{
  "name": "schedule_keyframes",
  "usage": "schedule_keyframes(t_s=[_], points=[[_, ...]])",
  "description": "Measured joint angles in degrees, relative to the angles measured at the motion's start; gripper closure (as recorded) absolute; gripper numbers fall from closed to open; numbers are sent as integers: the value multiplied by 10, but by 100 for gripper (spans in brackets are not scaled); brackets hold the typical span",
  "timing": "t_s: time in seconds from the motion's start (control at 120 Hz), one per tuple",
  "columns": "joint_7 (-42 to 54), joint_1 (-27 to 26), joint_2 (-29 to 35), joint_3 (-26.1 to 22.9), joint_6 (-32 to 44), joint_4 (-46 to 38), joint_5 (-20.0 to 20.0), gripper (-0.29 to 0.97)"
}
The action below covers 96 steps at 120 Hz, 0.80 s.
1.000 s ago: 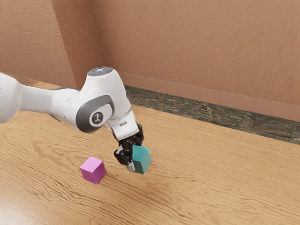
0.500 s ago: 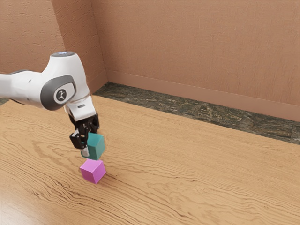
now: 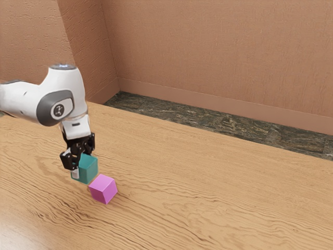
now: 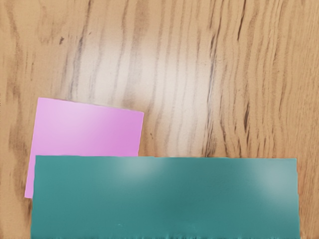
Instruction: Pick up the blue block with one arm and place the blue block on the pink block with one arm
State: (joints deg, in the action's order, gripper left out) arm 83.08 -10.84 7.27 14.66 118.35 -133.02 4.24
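The blue block, teal in colour, hangs just above the table with my gripper shut on it. It is close to the pink block, up and toward the exterior view's left of it, not over its top. In the wrist view the blue block is a wide teal band under my hand, and it covers part of the pink block lying on the wood beyond it.
The wooden table stretches wide toward the exterior view's right. A dark stone floor strip and brown walls lie behind the table's far edge.
My arm has carried the blue block from the right of the pink block, up over it, and now past it to the exterior view's left and lower down.
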Motion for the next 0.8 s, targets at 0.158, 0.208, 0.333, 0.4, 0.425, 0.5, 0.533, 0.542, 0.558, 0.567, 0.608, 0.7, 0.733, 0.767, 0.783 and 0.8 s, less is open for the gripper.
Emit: schedule_keyframes(t_s=[0.158, 0.208, 0.333, 0.4, 0.425, 0.5, 0.533, 0.542, 0.558, 0.567, 0.608, 0.7, 0.733, 0.767, 0.783, 0.8], points=[[12, -3, -36, 1, 17, 20, -12, 30], [16, -3, -44, 1, 21, 22, -18, 30], [32, -2, -58, 2, 35, 24, -43, 30], [40, -3, -60, 4, 48, 24, -52, 30], [43, -5, -61, 6, 53, 24, -56, 30], [54, -8, -64, 10, 66, 24, -70, 30], [58, -8, -66, 12, 72, 24, -74, 30], [59, -8, -67, 13, 73, 24, -75, 30], [61, -8, -69, 13, 75, 24, -77, 30], [62, -8, -70, 14, 76, 24, -78, 30], [67, -7, -74, 14, 81, 24, -81, 30], [76, -3, -76, 14, 89, 23, -86, 30], [79, -2, -76, 14, 91, 22, -87, 30], [82, -2, -76, 14, 93, 21, -88, 30], [83, -1, -76, 14, 94, 20, -88, 30], [85, -1, -76, 14, 95, 19, -89, 30]])
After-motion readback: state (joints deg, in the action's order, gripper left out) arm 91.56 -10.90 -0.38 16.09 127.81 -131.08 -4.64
